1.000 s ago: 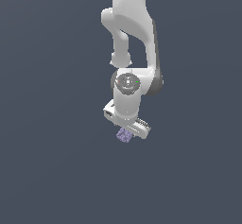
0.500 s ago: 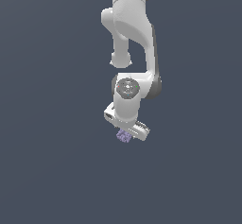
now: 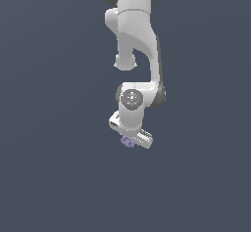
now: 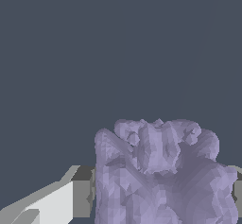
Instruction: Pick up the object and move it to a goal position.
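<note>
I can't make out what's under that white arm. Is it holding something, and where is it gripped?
Yes, it holds a small bumpy lavender lump. The gripper has its jaws pressed against two opposite sides of the lump.

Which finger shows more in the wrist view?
The white finger with its grey pad beside the purple lump shows more; of the other finger, only a sliver shows past the lump.
</note>
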Available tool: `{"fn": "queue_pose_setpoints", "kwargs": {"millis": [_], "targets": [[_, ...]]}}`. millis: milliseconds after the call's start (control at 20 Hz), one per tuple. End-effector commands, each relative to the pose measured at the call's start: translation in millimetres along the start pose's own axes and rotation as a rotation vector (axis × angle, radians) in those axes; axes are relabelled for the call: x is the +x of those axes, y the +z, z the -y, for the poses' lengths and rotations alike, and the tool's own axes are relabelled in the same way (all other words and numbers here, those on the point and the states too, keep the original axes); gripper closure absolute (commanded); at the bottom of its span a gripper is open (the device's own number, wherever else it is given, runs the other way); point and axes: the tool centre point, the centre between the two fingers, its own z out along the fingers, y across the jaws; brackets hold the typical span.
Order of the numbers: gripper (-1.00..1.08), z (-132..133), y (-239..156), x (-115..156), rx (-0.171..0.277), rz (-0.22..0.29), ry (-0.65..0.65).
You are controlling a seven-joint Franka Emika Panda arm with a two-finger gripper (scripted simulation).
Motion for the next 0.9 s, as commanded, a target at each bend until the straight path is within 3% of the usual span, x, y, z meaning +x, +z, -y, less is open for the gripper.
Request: {"fn": "queue_pose_setpoints", "kwargs": {"millis": [0, 850], "targets": [[1.08, 0.1, 0.4, 0.5, 0.000, -0.001, 0.000], [1.08, -2.5, -10.4, -6.7, 0.000, -0.001, 0.000]]}}
